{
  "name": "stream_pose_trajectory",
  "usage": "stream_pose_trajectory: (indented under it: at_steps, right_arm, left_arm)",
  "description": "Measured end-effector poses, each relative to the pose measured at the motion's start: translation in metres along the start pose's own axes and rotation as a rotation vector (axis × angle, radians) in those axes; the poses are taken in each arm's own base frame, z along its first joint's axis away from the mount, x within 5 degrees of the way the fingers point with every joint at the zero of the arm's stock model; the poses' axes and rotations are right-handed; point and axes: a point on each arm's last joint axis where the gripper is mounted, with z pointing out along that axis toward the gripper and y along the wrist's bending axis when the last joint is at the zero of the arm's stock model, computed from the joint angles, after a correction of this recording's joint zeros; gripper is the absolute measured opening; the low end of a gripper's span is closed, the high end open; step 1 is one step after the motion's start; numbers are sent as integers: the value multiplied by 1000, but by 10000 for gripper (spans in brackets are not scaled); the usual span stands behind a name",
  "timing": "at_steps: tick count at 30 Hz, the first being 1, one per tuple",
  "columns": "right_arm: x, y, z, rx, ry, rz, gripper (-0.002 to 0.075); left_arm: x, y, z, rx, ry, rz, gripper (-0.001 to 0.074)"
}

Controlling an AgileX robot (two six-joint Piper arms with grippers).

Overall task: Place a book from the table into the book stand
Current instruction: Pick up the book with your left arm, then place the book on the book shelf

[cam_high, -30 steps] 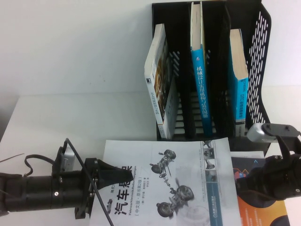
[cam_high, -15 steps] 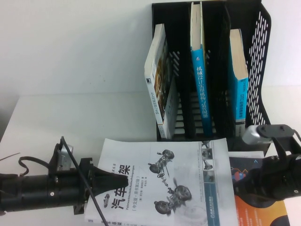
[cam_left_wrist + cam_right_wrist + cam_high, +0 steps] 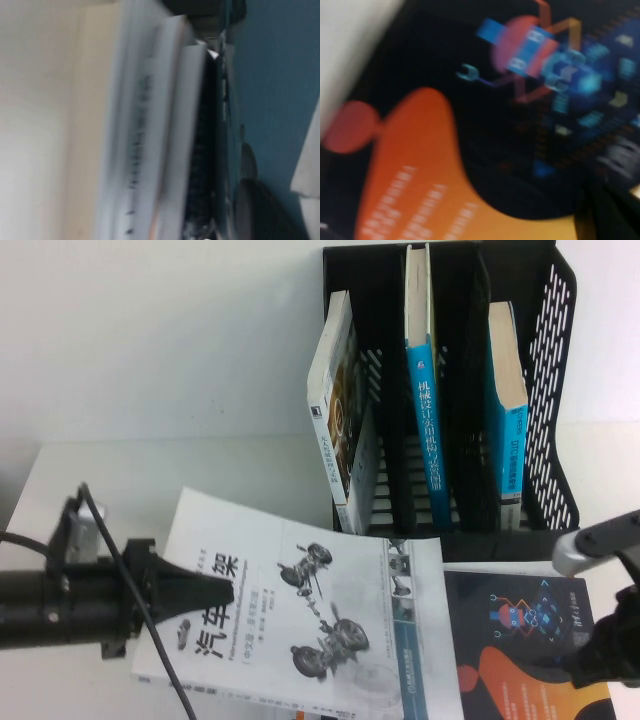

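The left arm is a matte black cylinder with a silvery-grey camera block (image 3: 78, 532) mounted on its wrist and a thin black cable (image 3: 140, 610) looping across it. The left gripper (image 3: 215, 590) ends in tapered black jaws over the book (image 3: 300, 615). The right gripper (image 3: 600, 665), beside that book, shows only as a black mass carrying a rounded silver-grey camera housing (image 3: 600, 540).

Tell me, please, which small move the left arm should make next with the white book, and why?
Probably lift further: the left tool is shut on the book, tilted, its far end low before the book stand. The right tool sits over the dark book.
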Motion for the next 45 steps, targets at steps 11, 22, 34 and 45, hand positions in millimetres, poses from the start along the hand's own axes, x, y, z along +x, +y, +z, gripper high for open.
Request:
stream_pose_trajectory:
  at_steps: [11, 22, 34, 45]
  right_arm:
    - [11, -18, -6, 208, 53, -18, -2]
    - [9, -21, -7, 239, 18, 99, -2]
    - [1, -20, -7, 218, -80, 242, -2]
    - [-2, -19, -7, 205, -118, 280, -2]
  left_arm:
    - [6, -102, -47, -103, -67, 299, 117]
    - [-14, -182, -72, -77, -250, 405, 117]
    - [-14, -263, -74, -204, -443, 599, 117]
    - [-19, -279, -54, -185, -393, 597, 117]
